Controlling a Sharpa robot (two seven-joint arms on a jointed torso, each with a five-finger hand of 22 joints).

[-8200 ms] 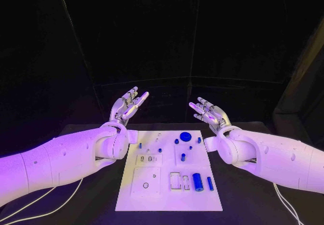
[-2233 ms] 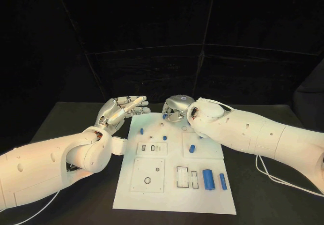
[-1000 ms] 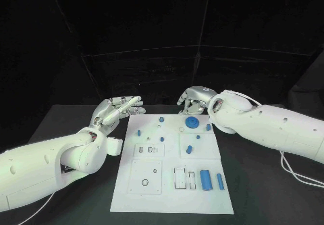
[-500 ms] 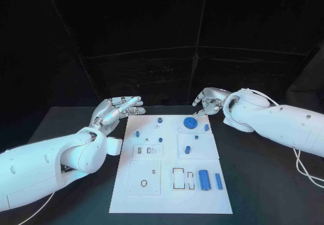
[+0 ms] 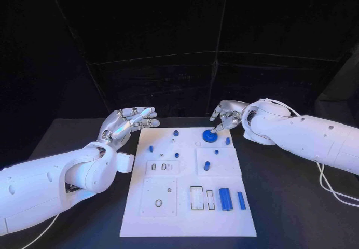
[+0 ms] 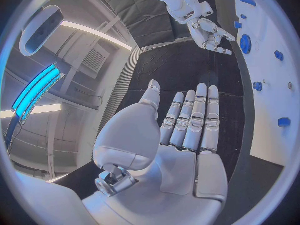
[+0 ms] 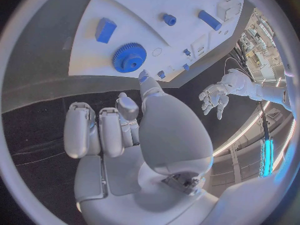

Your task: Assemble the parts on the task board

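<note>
Black table (image 5: 82, 140): left hand (image 5: 128, 122) flat-fingered, empty, off task board (image 5: 191, 207) edge; right hand (image 5: 226, 115) curled (holding nothing) beside blue gear (image 5: 210, 136).

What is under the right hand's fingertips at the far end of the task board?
The blue gear lies on the task board just below the right hand. Whether a fingertip touches it cannot be told.

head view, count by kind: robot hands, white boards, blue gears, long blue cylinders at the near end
robot hands: 2 (left robot hand, right robot hand)
task board: 1
blue gear: 1
long blue cylinders: 2
total: 6
</note>
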